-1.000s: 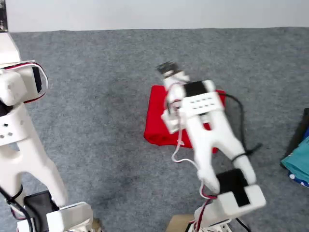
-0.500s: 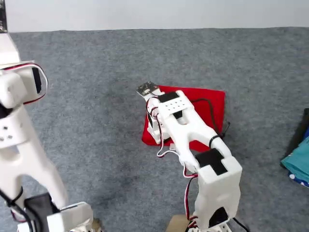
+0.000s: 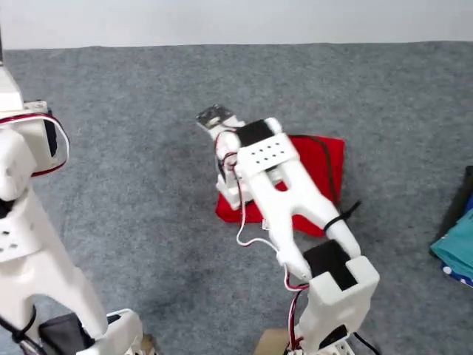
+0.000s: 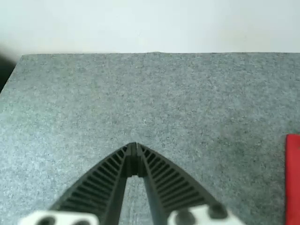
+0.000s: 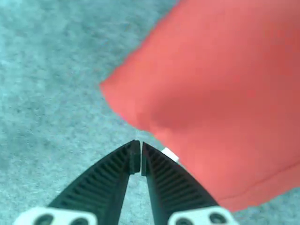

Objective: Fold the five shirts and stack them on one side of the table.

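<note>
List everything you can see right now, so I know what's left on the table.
table: one, grey, carpet-like top
wall: one, white, behind the table
red shirt: one, red, folded, middle of the table
teal cloth: one, teal, right edge of the high view
left arm: one, white, left near corner
right arm: one, white, over the red shirt
left gripper: one, black, shut, above bare table
right gripper: one, black, shut, at the red shirt's edge
</note>
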Robot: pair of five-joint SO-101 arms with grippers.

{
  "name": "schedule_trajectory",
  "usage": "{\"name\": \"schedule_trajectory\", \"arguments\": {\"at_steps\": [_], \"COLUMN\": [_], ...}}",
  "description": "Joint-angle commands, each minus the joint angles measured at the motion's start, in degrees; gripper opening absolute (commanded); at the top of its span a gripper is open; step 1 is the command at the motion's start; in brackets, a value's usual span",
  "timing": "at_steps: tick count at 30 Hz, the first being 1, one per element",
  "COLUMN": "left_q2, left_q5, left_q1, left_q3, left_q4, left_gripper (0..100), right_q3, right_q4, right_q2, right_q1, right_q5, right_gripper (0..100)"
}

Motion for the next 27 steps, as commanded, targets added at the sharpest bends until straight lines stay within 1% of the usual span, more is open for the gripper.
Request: {"name": "schedule_trajectory", "arguments": {"at_steps": [1, 5, 8, 12, 15, 18, 23, 25, 27], "left_q2": [-2.55, -3.78, -4.4, -4.48, -4.48, -4.48, -4.48, -4.48, -4.48], "left_q5": [-0.62, -0.62, -0.62, -0.7, -0.7, -0.7, -0.7, -0.7, -0.7], "left_q1": [-0.44, -0.44, -0.44, -0.97, -3.43, -6.33, -9.23, -9.49, -9.49], "left_q3": [-0.22, -0.22, -0.22, -0.22, -0.22, -0.22, -0.22, -0.22, -0.22], "left_q4": [1.14, 1.14, 1.14, 1.14, 1.14, 1.14, 1.14, 1.14, 1.14], "left_gripper": [0, 0, 0, 0, 0, 0, 0, 0, 0], "right_q3": [2.11, 6.24, 6.42, 3.52, 2.73, 2.81, 2.81, 2.64, 2.64], "right_q4": [-4.88, -13.76, -16.04, -10.68, -6.81, -4.0, -1.36, -2.86, -7.43], "right_q2": [-0.13, 5.85, 9.89, 7.34, 1.89, -4.0, -9.8, -10.15, -9.19], "right_q1": [-2.33, -2.95, -2.59, -2.51, -2.51, -0.92, 6.99, 11.38, 15.69], "right_q5": [-2.29, -3.96, -3.69, -3.87, -3.96, -3.96, -3.69, -3.6, -3.08], "right_gripper": [1.4, 1.4, 1.3, 0.9, 0.9, 0.9, 0.9, 0.9, 0.9]}}
